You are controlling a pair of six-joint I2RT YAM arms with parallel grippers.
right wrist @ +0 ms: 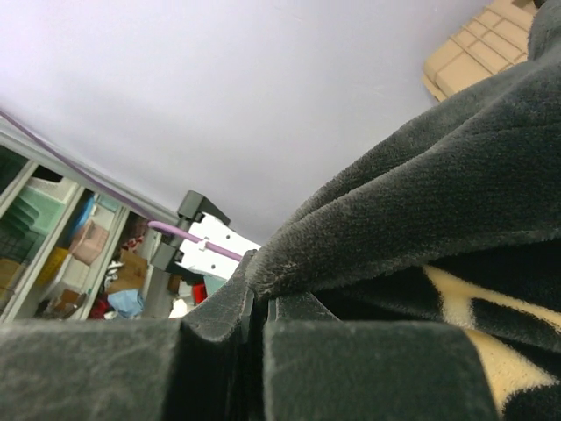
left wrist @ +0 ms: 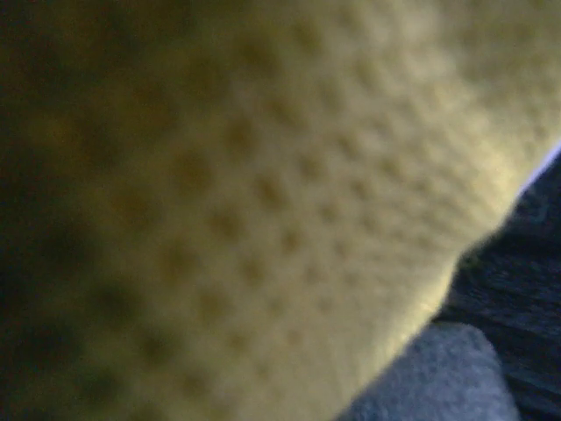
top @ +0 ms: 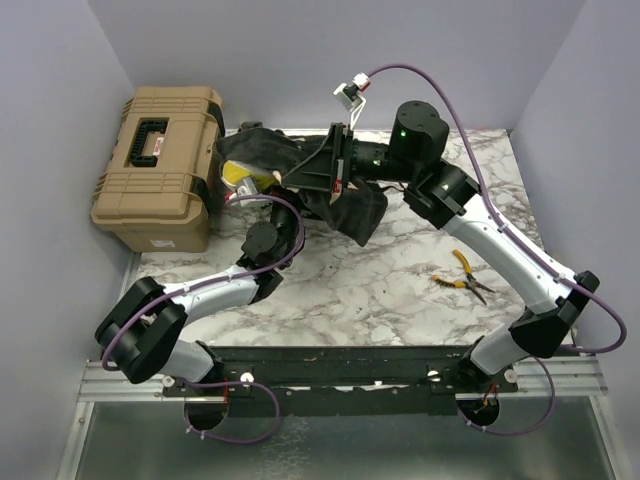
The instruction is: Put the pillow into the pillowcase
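Pillow (top: 240, 178) at 11 o'clock on worktop (top: 380, 290), mostly shrouded by pillowcase (top: 345, 210); right gripper (right wrist: 259, 303) clamped on a pillowcase fold; left gripper (top: 252, 198) closed, seemingly on pillow; risks: plush slipping free, mouth collapsing, pillow bunching.

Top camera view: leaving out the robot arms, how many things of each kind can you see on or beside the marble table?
toolbox, tan: 1
pillowcase, black: 1
pillow, mostly hidden inside the pillowcase: 1
pliers, yellow-handled: 1
Total: 4
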